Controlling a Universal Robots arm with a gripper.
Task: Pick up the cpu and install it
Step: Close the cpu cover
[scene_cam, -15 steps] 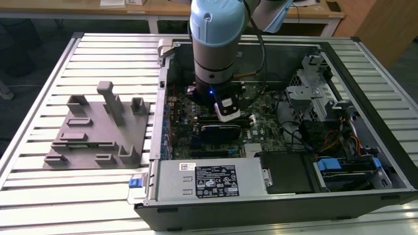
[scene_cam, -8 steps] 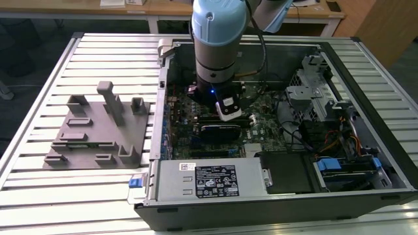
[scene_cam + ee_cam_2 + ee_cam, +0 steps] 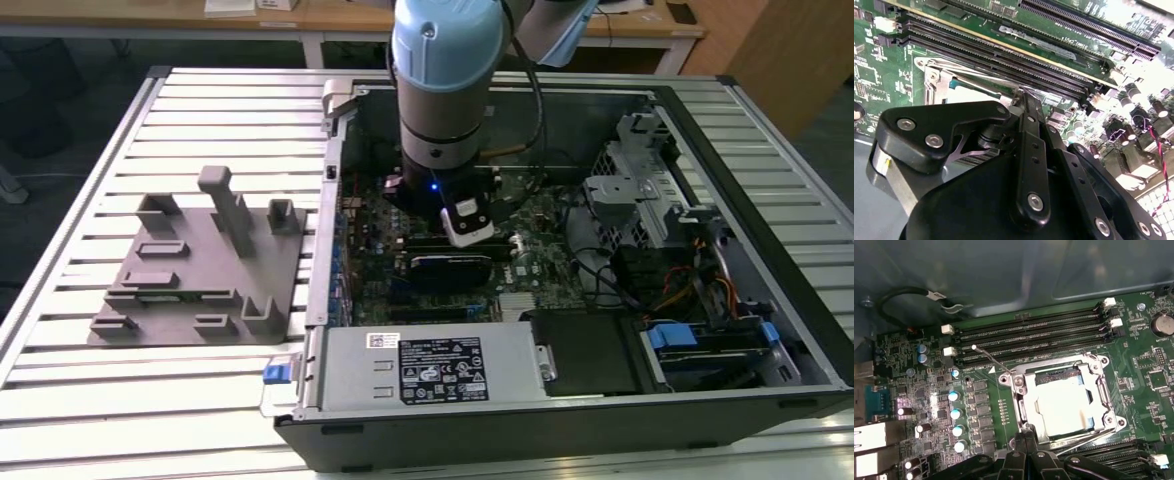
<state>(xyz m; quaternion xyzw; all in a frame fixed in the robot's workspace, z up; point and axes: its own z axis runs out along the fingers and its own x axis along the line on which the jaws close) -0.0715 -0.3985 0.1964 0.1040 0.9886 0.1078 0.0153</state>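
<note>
Gripper closed and empty, tips at the socket's edge; cpu seated in the socket.
Fingers pressed together with nothing between them, tips just beside the metal socket frame. The cpu lies flat inside the frame, silvery top up. A thin lever rod slants free toward the memory slots. In the exterior view, the arm reaches down into the open computer case. A grey fixture sits on the slatted table, at the exterior view's left of the case.
</note>
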